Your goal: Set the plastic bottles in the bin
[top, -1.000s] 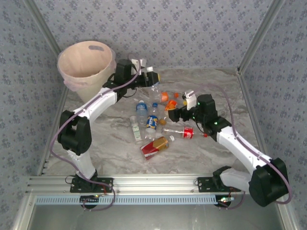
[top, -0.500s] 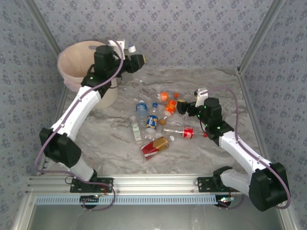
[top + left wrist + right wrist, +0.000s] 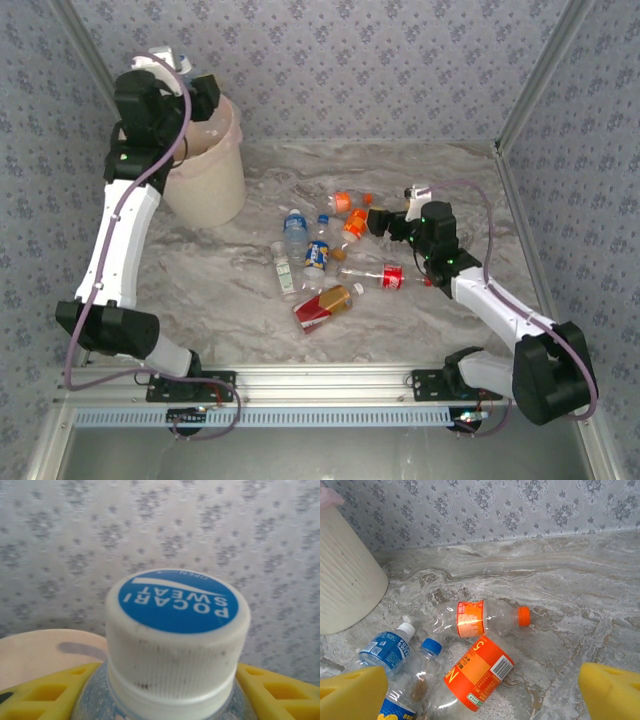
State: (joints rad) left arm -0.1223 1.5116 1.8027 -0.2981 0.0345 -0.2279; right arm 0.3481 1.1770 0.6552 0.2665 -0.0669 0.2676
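L end effector (image 3: pixel 167 700) grips bottle (image 3: pixel 177 630) by bin (image 3: pixel 35 655) rim; wall (image 3: pixel 150 525) behind.

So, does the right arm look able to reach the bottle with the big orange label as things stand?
Probably yes: the right gripper stands open just short of the orange-labelled bottle, with nothing lying between them.

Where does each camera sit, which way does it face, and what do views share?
Top external: above and behind the arm bases, looking down on the table; both arms, left gripper by the bin rim, right gripper by loose bottles.
Left wrist: on the left arm, facing the wall; yellow fingers clamp a Pocari Sweat bottle.
Right wrist: low over the table, facing the back wall; open yellow fingers frame an orange-label bottle.
Shared: top and right wrist both show the bin and that bottle.
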